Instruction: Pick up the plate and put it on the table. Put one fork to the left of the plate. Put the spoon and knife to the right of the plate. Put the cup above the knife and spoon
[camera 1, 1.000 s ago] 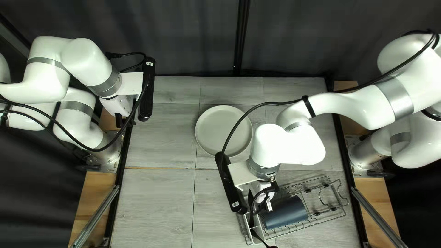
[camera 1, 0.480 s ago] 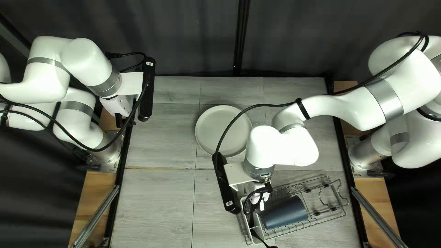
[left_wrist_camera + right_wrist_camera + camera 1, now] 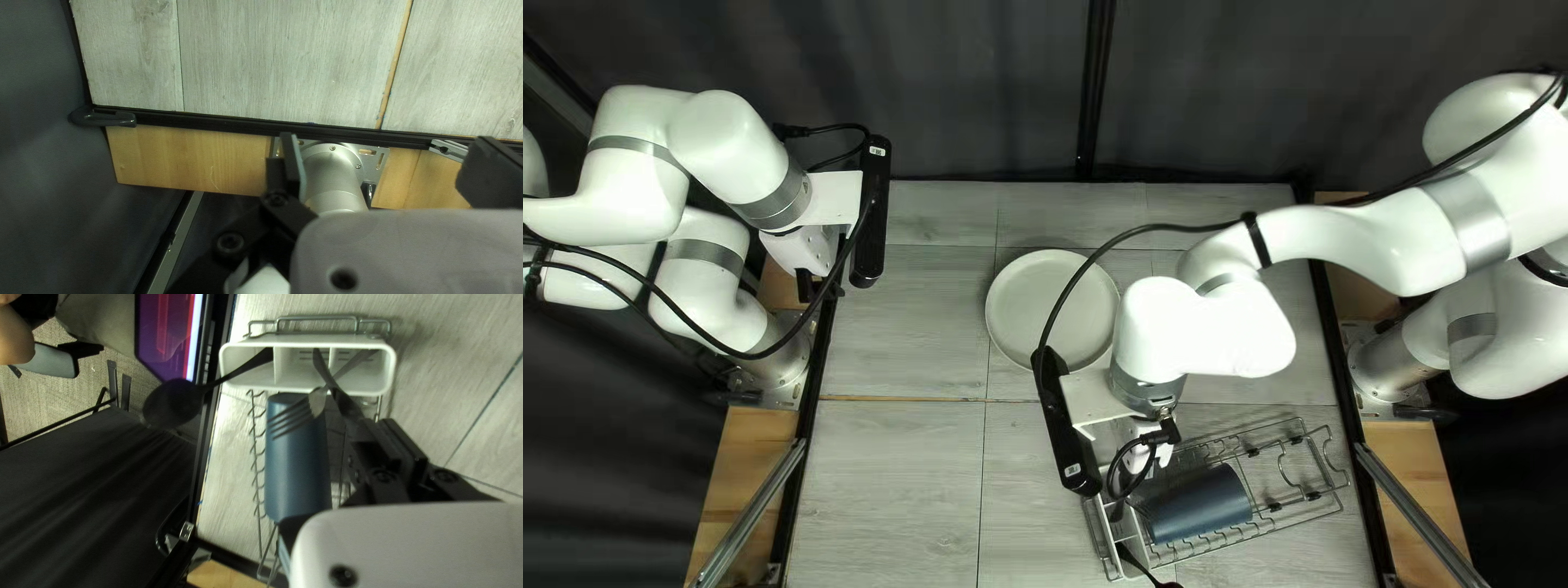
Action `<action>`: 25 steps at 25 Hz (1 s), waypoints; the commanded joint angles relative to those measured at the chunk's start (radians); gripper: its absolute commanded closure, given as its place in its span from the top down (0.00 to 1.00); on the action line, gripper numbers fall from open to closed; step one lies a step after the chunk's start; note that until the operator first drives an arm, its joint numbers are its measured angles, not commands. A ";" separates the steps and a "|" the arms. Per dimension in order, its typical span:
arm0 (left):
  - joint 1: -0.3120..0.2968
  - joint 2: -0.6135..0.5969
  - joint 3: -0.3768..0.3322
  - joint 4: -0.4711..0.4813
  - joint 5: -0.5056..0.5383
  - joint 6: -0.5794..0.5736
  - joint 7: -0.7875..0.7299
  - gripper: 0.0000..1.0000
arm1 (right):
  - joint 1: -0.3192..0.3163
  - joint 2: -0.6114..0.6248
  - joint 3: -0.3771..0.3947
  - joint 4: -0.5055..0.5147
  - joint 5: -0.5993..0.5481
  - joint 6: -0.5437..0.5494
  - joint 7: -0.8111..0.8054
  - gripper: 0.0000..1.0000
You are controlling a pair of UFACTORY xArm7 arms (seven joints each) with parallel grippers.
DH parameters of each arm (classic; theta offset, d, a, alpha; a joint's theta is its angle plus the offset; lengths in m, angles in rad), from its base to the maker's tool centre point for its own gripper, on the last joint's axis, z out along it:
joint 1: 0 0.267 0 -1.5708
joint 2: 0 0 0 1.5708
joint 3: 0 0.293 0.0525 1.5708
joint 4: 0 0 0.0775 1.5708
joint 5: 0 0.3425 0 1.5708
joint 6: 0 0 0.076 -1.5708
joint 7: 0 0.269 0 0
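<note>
- Plate point(image 3: 1050, 309) sat flat on the table point(image 3: 893, 490), just toward 12 o'clock of center, top left view.
- Wire rack point(image 3: 1290, 452) was at plate's 4-5 o'clock. Blue cup point(image 3: 1198, 504) lay on its side in it.
- White cutlery holder point(image 3: 302, 386) stood at the rack's 8 o'clock end, three compartments.
- Spoon point(image 3: 173, 403) leaned out of one end compartment, bowl outside the holder, well apart from the gripper there.
- Fork point(image 3: 297, 416) leaned from the other end compartment, tines up over the cup in the right wrist view.
- Knife point(image 3: 344, 400) leaned out of the middle compartment, upper end right at the right gripper's fingertips.
- Right gripper point(image 3: 1144, 457) was at plate's 5 o'clock, above the holder side of the rack. Fingers together; couldn't tell if the knife was clamped.
- Left gripper point(image 3: 808, 285) was off at plate's 9 o'clock, by the table's edge. Fingers wide apart, left arm's base point(image 3: 332, 179) visible beyond them.
- Lit screen point(image 3: 169, 332) and part of a person point(image 3: 15, 337) showed past the table's edge, right wrist view.
</note>
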 commanded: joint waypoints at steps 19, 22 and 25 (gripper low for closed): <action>0.000 0.000 0.000 0.000 0.000 0.000 0.000 1.00 | -0.073 -0.248 -0.073 0.027 0.068 0.256 0.015 0.00; 0.000 0.000 0.000 0.000 0.000 0.000 0.000 1.00 | -0.101 -0.321 -0.118 -0.041 0.095 0.253 -0.015 0.00; 0.000 0.000 0.000 0.000 0.000 0.000 0.000 1.00 | -0.126 -0.362 -0.161 -0.095 0.113 0.241 -0.042 0.00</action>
